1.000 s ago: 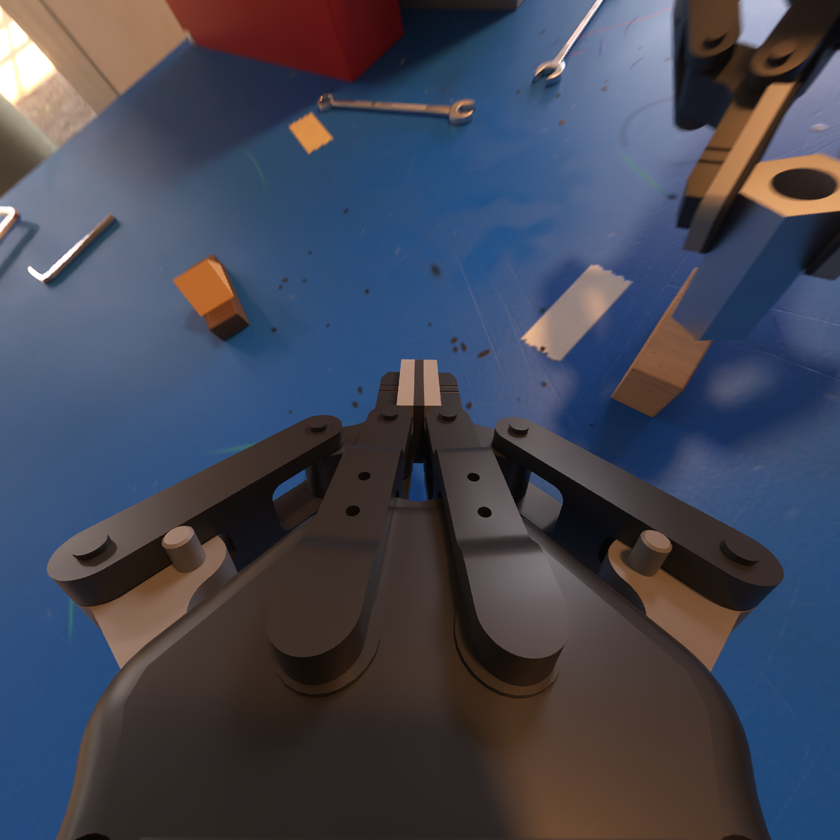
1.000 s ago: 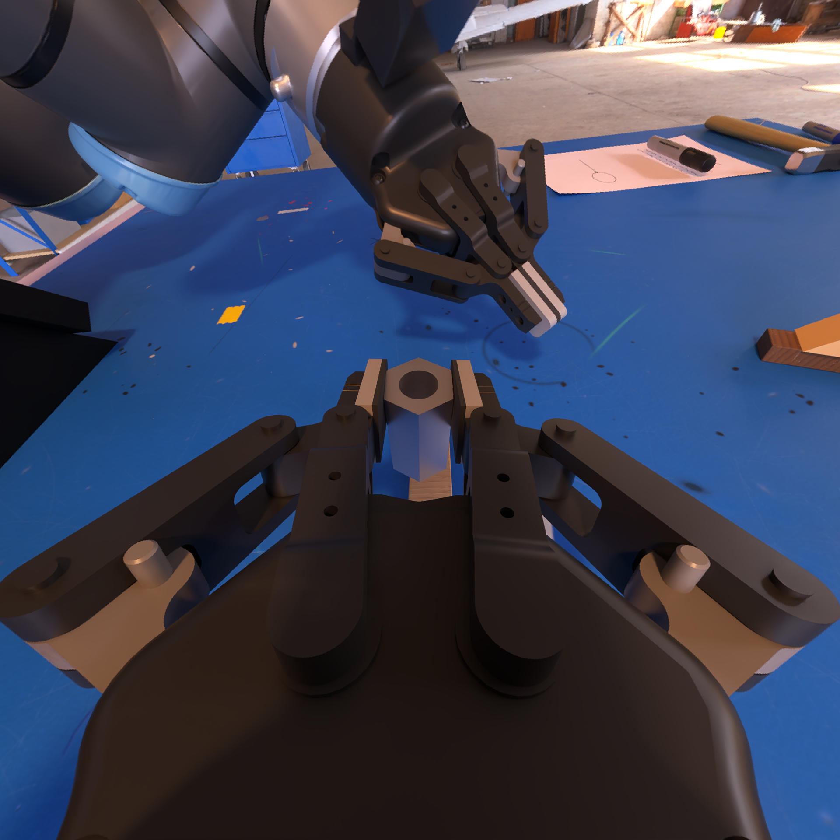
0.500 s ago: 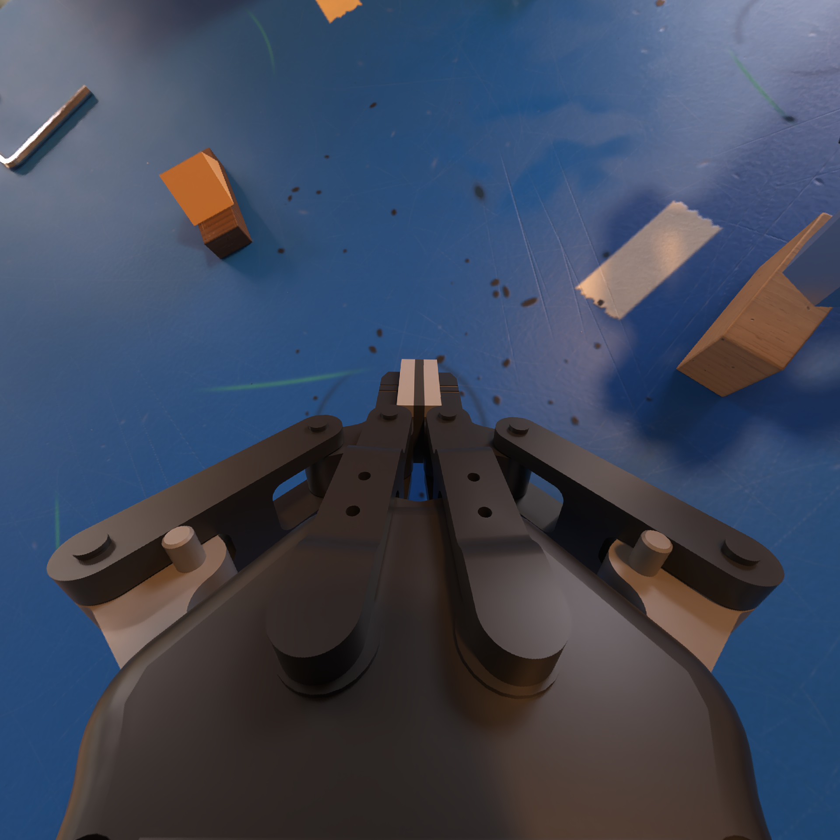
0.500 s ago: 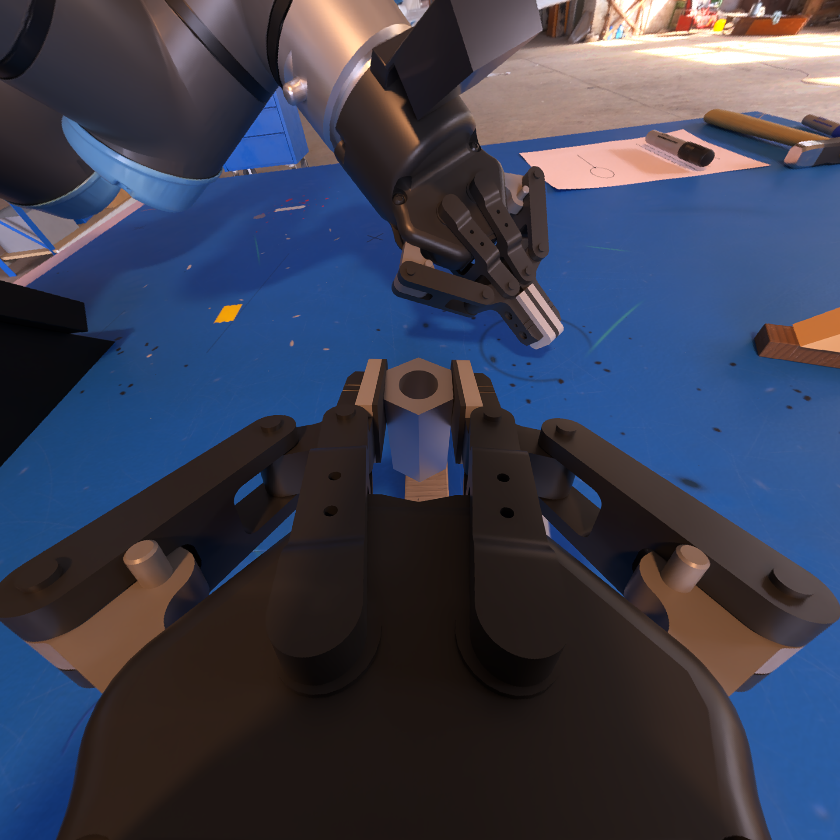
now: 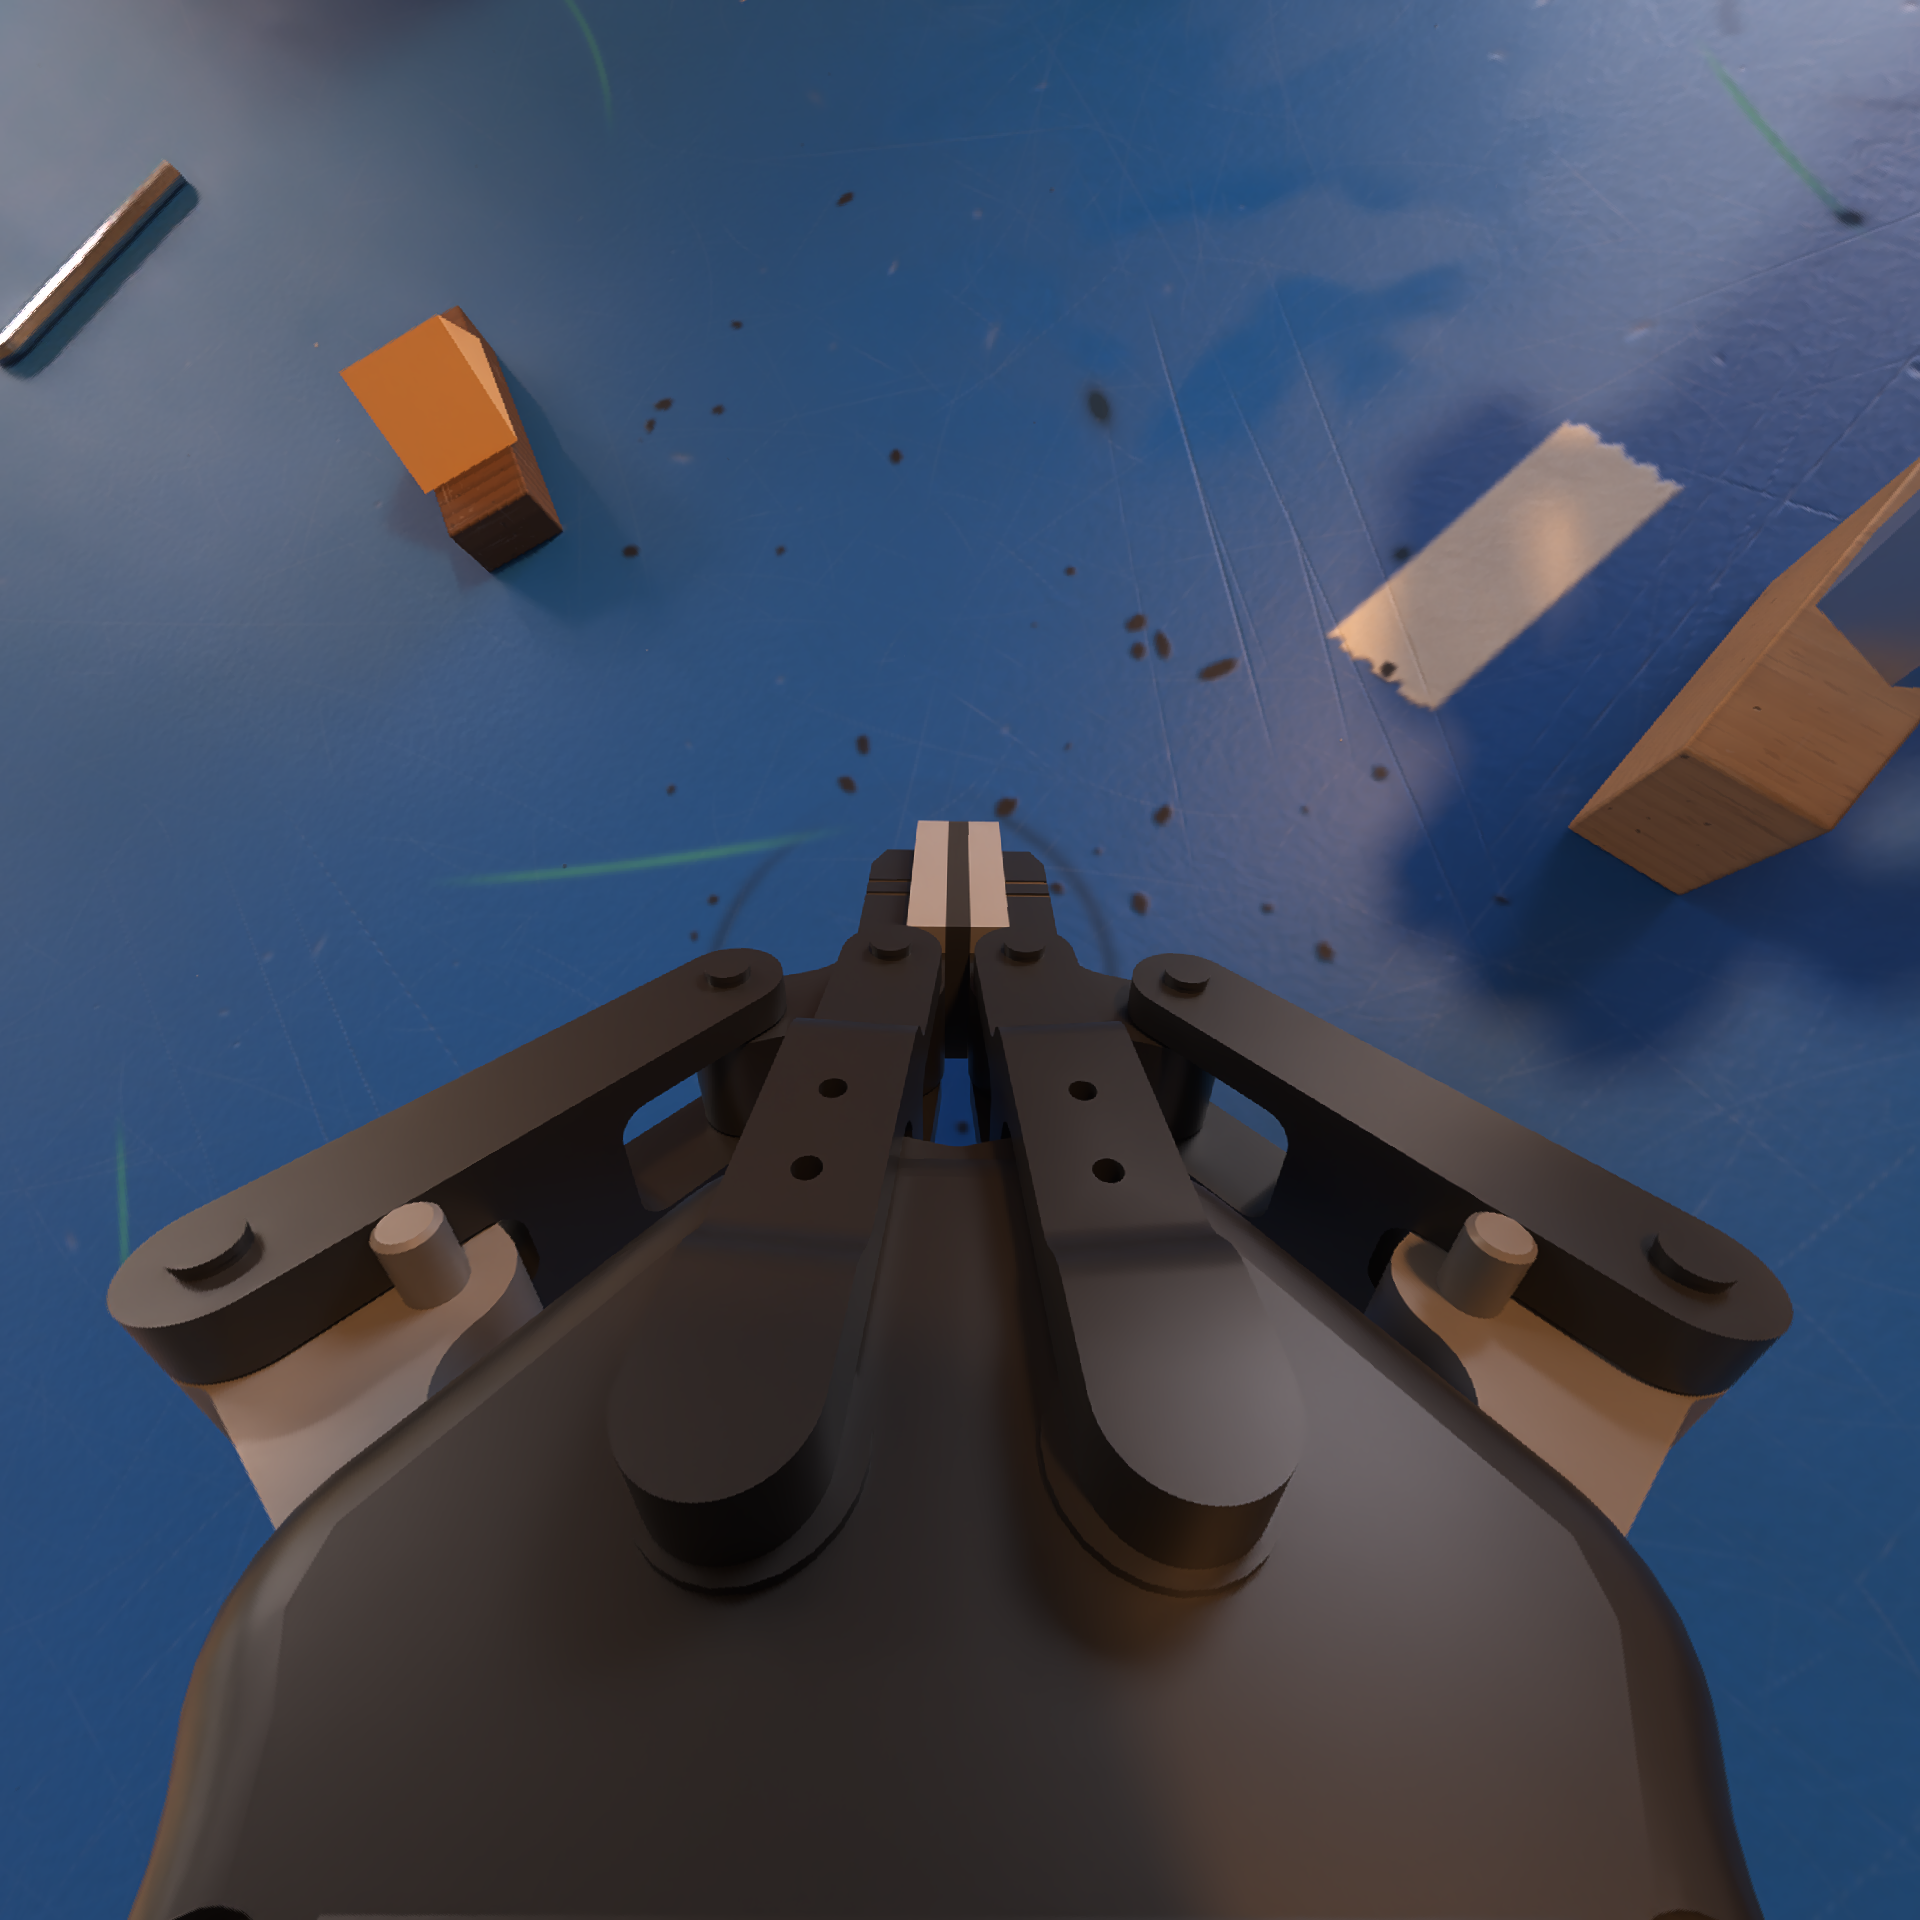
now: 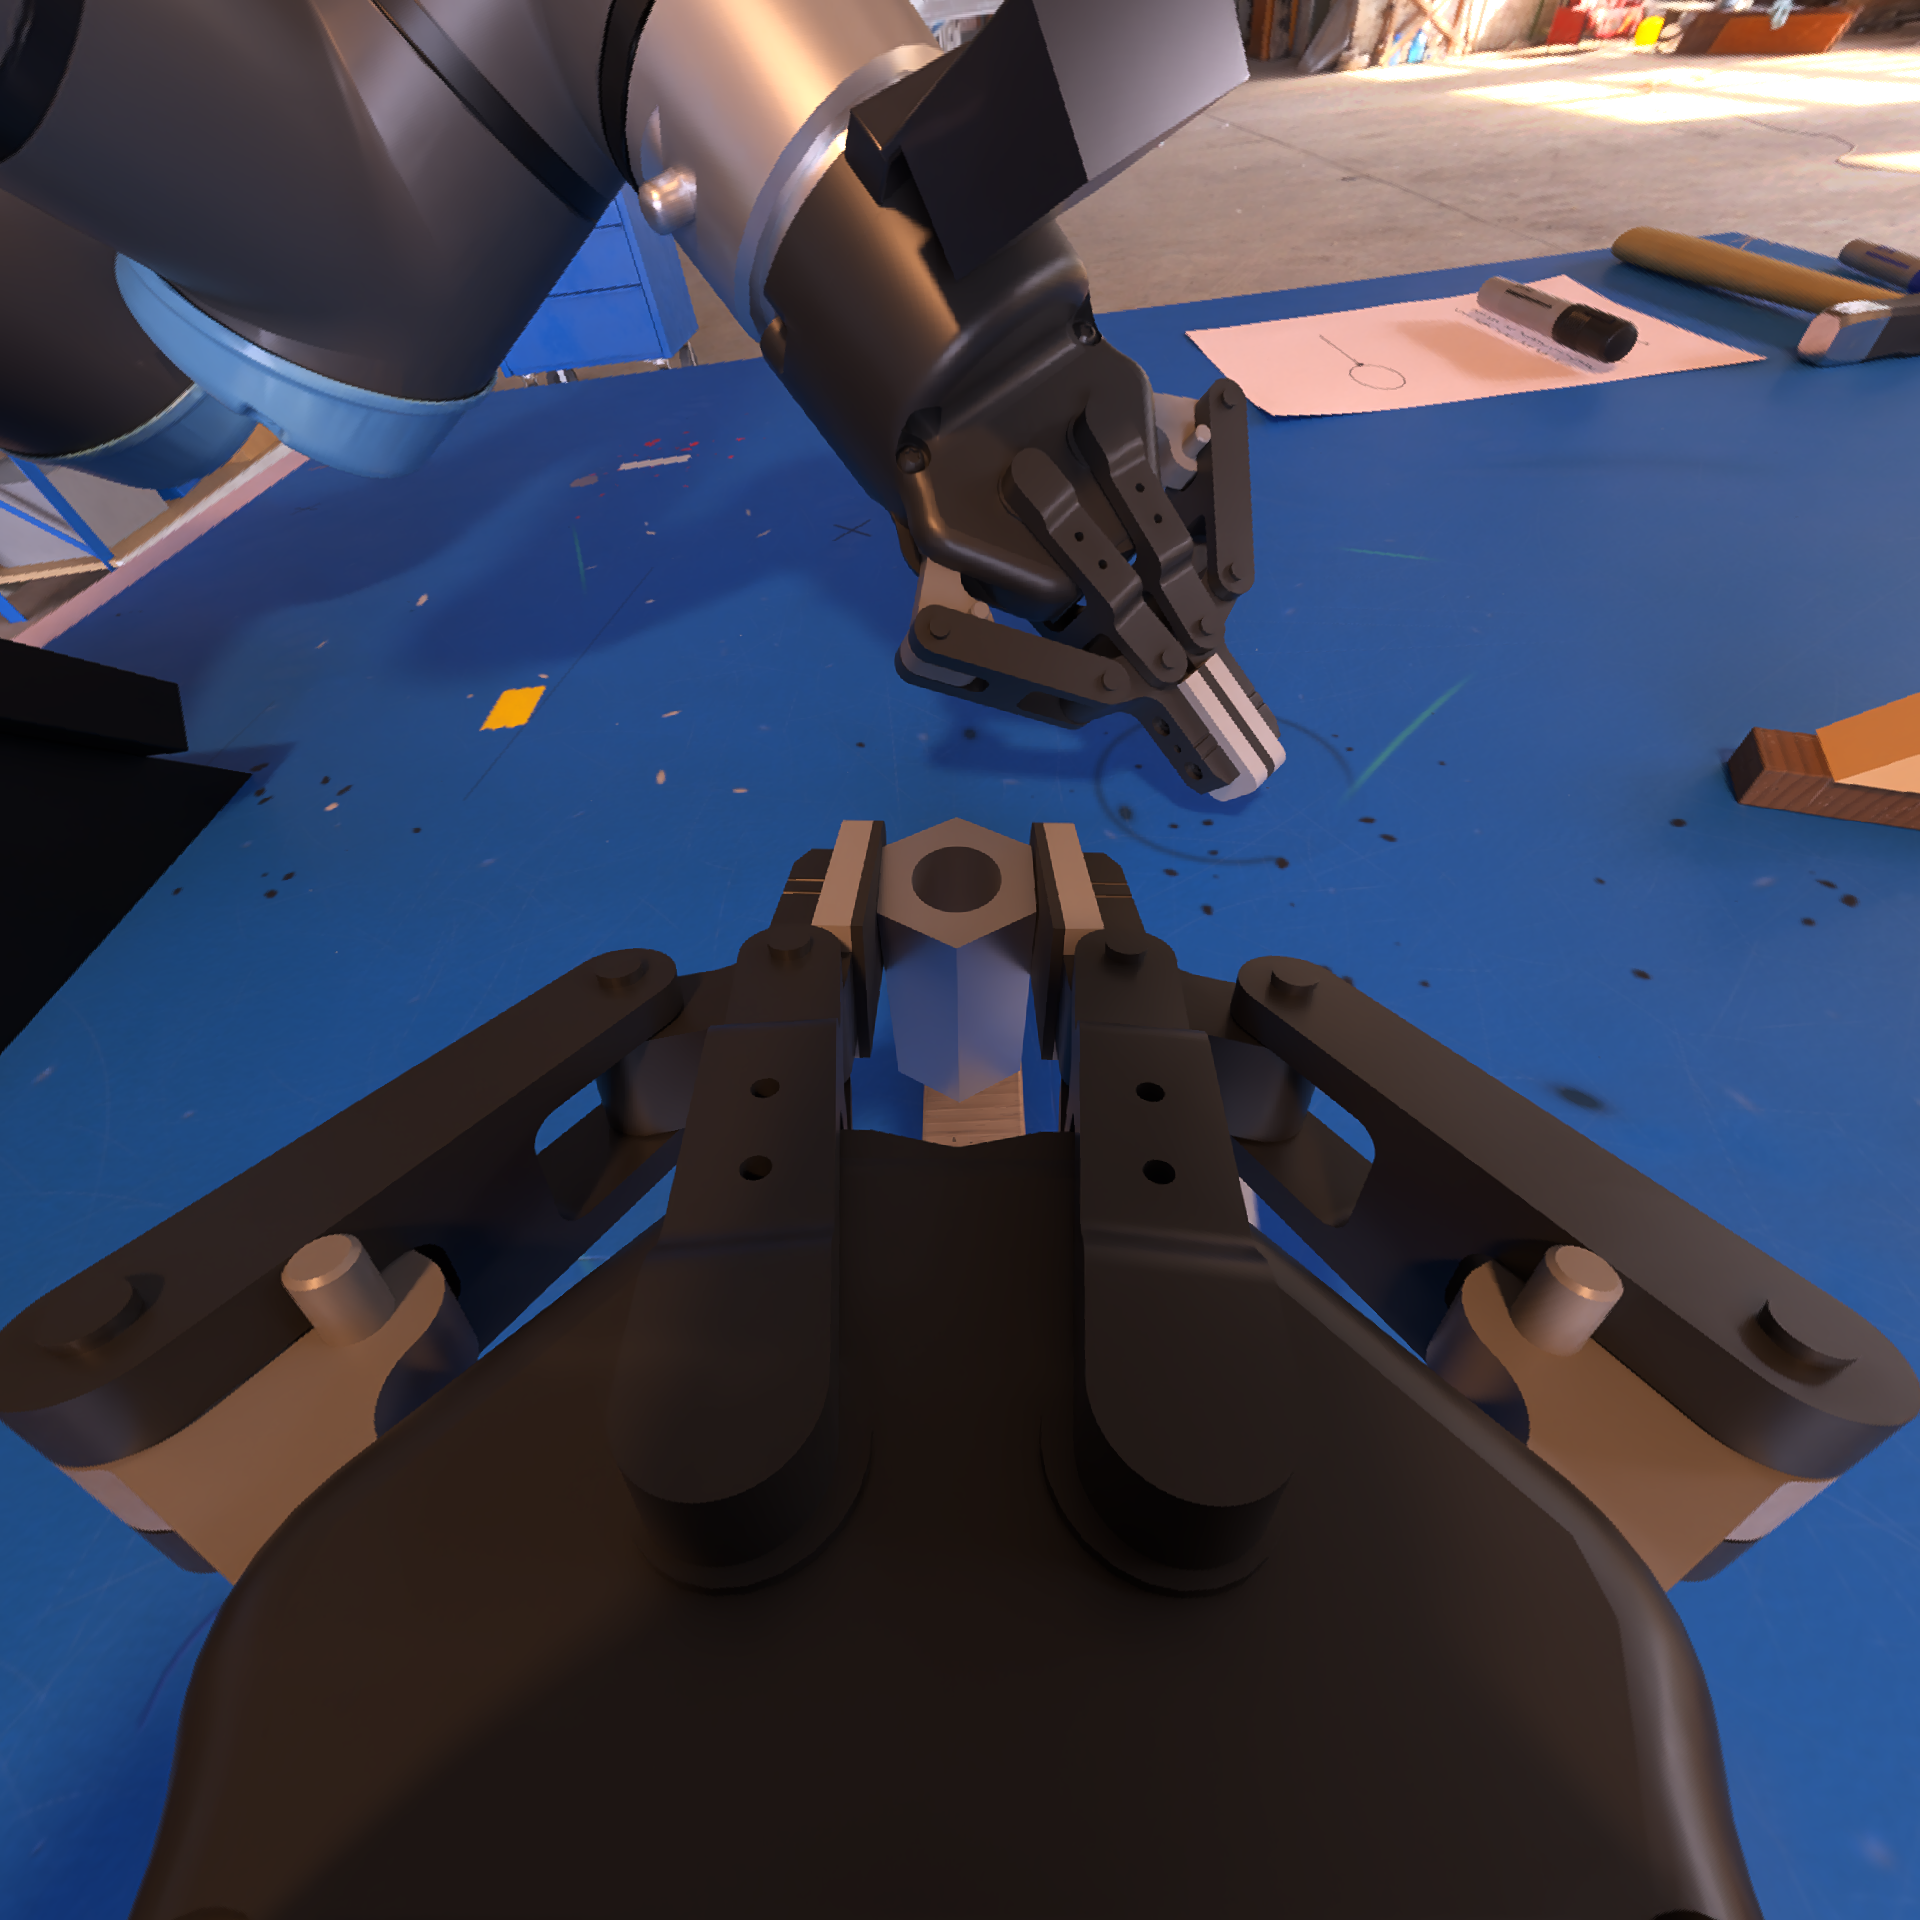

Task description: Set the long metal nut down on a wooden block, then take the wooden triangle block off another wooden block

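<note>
The long metal nut (image 6: 954, 940) stands between the fingers of the right gripper (image 6: 954, 878), which clamp its flat sides near the top, bore end facing up toward the camera and long axis running straight down. Just beneath its lower end shows a strip of the pale wooden block (image 6: 971, 1120); whether the nut already touches it cannot be told from here. In the left wrist view that same pale block (image 5: 1756, 758) sits far off to the right of the fingers, partly cut by the frame edge.

The left gripper (image 5: 957, 875) has its fingers pressed together on nothing, tips close over the blue tabletop (image 5: 935, 312). The wooden triangle block (image 5: 431, 400) lies ahead and to the left of those fingers, sloped orange face up, resting on a darker wooden block (image 5: 499, 514) (the pair is well apart from the fingertips). Judging by this, the left arm is the nearer one for the triangle; it would need to spread its fingers first.
</note>
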Robot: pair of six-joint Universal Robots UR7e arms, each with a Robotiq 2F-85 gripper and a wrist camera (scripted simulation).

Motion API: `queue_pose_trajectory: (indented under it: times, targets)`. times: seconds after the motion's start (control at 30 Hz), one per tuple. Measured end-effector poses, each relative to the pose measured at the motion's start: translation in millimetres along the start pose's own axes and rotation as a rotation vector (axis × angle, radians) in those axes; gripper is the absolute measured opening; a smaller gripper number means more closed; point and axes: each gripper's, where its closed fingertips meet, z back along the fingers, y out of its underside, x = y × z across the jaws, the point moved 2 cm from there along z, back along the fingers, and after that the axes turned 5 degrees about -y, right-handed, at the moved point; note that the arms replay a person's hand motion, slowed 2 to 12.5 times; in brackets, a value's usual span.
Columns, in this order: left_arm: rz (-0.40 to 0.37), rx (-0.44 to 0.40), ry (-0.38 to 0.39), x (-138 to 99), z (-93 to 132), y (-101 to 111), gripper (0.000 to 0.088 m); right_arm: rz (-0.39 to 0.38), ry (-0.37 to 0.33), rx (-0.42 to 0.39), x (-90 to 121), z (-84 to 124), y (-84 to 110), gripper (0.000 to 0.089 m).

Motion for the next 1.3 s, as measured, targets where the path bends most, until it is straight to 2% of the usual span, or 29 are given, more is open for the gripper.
queue_pose_trajectory:
  times: [1.3]
  targets:
    - [-0.007,0.033,0.021,-4.6,-3.1,4.8,0.0,0.006,-0.003,0.03,1.8,-1.9,3.5,0.0245]
